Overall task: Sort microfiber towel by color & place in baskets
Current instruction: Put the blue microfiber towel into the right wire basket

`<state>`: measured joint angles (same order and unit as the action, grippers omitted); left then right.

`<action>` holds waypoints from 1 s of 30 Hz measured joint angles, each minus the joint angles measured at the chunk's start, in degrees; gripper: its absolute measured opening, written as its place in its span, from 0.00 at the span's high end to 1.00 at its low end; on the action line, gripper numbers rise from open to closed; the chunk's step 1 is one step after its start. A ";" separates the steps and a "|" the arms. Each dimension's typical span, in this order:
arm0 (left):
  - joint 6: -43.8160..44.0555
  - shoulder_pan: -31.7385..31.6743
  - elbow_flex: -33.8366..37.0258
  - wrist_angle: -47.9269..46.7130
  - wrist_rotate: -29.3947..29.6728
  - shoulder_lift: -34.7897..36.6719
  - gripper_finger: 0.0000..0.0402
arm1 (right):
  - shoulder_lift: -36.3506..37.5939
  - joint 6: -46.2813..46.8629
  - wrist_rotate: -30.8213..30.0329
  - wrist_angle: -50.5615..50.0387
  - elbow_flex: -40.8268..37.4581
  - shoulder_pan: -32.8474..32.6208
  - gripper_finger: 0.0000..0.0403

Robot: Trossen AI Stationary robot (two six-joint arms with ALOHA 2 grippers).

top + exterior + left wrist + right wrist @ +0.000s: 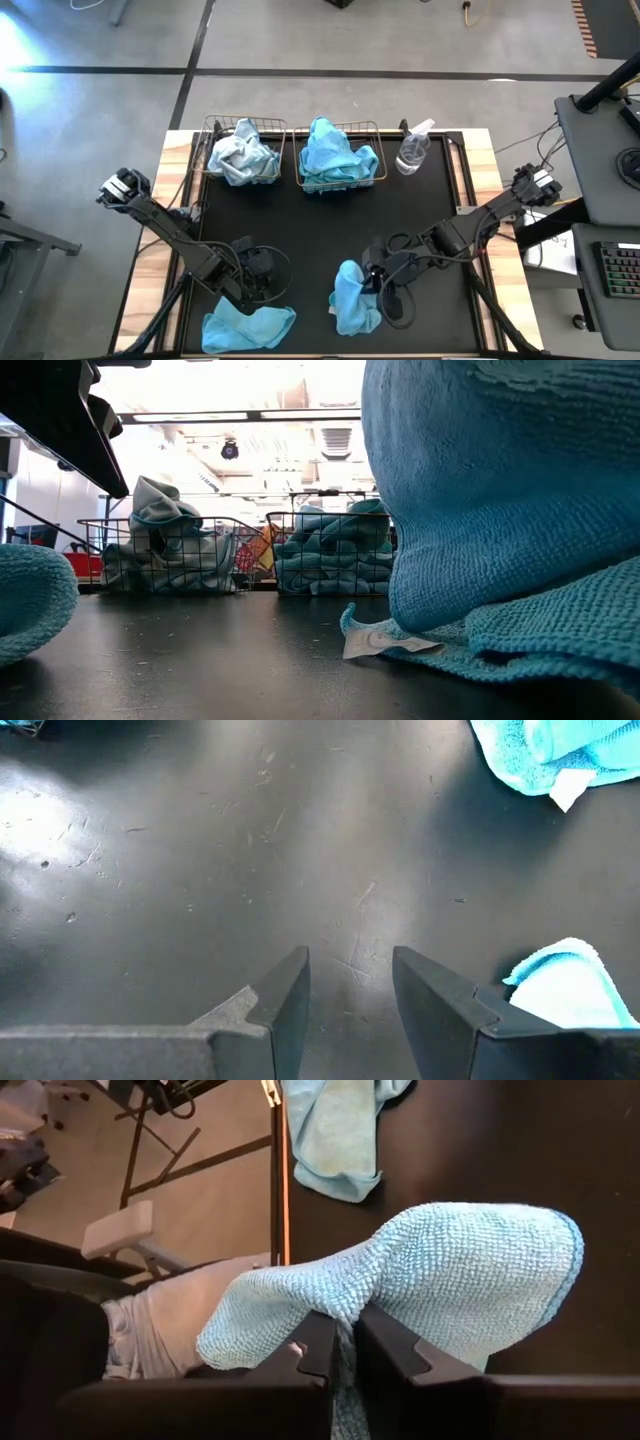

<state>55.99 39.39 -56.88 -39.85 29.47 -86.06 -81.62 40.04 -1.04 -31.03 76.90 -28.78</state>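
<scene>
Two wire baskets stand at the table's far side: the left basket (240, 150) holds pale grey-blue towels, the right basket (338, 155) holds turquoise ones. My right gripper (372, 268) is shut on a turquoise towel (355, 300) near the front middle. A second turquoise towel (248, 325) lies bunched on the mat at the front left. Just beyond it my left gripper (350, 990) hovers open over bare mat, one corner of that towel (560, 985) beside its finger. My right gripper pinches a bunched fold of the turquoise towel (352, 1308) between its two fingers, coming in on a downward slant from the table's right. The cloth drapes over the fingertips and hangs slack below them. Its lower end (520, 645) lies on the mat.
A clear spray bottle (413, 150) lies right of the turquoise basket. The black mat (330, 225) between the baskets and the grippers is bare. Wooden table edges border the mat on both sides.
</scene>
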 joint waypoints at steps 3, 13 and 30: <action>0.00 0.01 0.00 0.01 0.00 0.00 0.68 | 0.00 -0.21 0.02 0.02 0.00 -0.11 0.89; 0.00 0.01 0.00 0.01 0.00 0.00 0.68 | 0.00 -0.21 -0.46 0.02 0.00 -0.10 0.76; 0.08 -0.01 0.00 0.07 -0.02 0.00 0.68 | -0.04 6.82 1.51 -2.10 -5.46 -0.97 0.93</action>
<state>56.07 39.38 -56.88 -39.77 29.45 -86.06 -81.67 46.86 0.47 -33.13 71.45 -29.75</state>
